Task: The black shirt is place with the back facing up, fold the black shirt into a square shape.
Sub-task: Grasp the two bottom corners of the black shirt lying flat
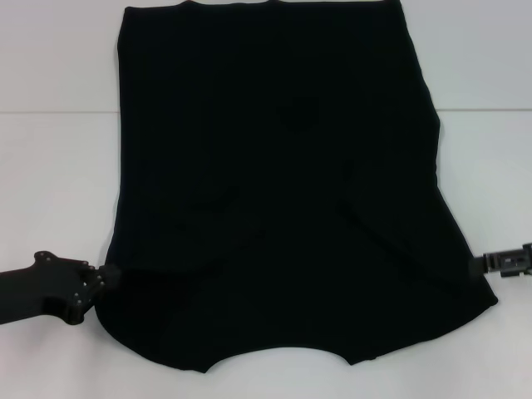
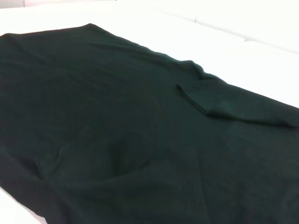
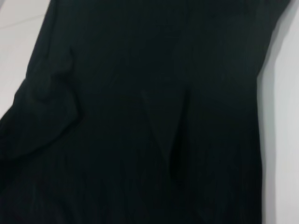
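The black shirt [image 1: 274, 183] lies flat on the white table [image 1: 50, 183], far bigger than either gripper, with its curved neckline at the near edge and both sleeves folded in over the body. No lettering shows. My left gripper [image 1: 104, 278] is at the shirt's near left edge, touching the fabric. My right gripper [image 1: 480, 264] meets the near right edge. The left wrist view shows the black shirt [image 2: 117, 130] with a folded-in sleeve [image 2: 224, 100]. In the right wrist view the black shirt [image 3: 154, 116] fills most of the picture, with a rumpled fold at one side.
White table surface surrounds the shirt on the left, right and near sides. A seam [image 1: 58, 111] runs across the table behind the arms. The shirt's far end lies just inside the top of the head view.
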You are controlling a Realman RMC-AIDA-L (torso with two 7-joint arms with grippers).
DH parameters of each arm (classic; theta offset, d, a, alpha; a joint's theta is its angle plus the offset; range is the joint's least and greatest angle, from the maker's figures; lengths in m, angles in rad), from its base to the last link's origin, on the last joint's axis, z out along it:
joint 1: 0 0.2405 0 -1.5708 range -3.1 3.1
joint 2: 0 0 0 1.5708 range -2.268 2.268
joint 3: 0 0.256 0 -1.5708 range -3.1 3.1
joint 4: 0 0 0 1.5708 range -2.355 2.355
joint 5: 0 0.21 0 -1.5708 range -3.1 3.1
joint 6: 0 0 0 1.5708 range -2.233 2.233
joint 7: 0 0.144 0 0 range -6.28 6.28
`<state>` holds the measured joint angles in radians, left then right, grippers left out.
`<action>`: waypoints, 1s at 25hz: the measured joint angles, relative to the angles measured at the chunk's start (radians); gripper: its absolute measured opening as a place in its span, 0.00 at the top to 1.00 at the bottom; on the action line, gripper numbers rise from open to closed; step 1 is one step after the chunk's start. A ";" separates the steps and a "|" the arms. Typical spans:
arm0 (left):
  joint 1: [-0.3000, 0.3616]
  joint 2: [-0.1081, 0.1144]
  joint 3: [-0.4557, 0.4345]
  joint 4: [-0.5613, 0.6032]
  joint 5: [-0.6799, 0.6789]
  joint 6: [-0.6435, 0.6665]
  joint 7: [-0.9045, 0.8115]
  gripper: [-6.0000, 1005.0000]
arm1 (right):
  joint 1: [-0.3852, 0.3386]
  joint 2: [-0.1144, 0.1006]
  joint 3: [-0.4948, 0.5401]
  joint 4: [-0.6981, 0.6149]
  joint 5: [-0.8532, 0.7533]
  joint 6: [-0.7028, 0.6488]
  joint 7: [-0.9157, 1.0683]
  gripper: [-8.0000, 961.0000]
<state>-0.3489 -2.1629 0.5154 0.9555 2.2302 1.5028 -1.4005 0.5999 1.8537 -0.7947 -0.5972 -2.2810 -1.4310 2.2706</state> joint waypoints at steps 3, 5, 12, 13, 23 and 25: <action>-0.002 0.000 0.000 0.000 0.000 0.000 0.000 0.95 | 0.006 0.001 -0.002 0.015 -0.021 -0.003 0.001 0.11; -0.002 0.000 0.000 0.000 0.000 0.000 0.000 0.95 | 0.007 0.002 -0.003 0.017 -0.029 -0.004 0.001 0.11; -0.004 -0.001 0.001 0.000 0.000 0.000 0.000 0.94 | 0.008 0.008 -0.004 0.018 -0.064 -0.011 0.001 0.11; -0.004 -0.001 0.002 0.000 0.000 0.000 0.000 0.94 | 0.008 0.009 -0.004 0.021 -0.066 -0.011 0.001 0.11; -0.004 -0.002 0.001 -0.001 -0.002 0.000 0.000 0.93 | 0.023 0.024 -0.009 0.028 -0.068 -0.014 0.003 0.12; -0.004 -0.002 0.001 -0.002 -0.002 0.000 0.001 0.93 | 0.027 0.027 -0.009 0.028 -0.068 -0.014 0.005 0.13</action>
<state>-0.3529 -2.1645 0.5160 0.9537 2.2287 1.5027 -1.3998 0.6269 1.8810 -0.8039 -0.5688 -2.3495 -1.4451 2.2756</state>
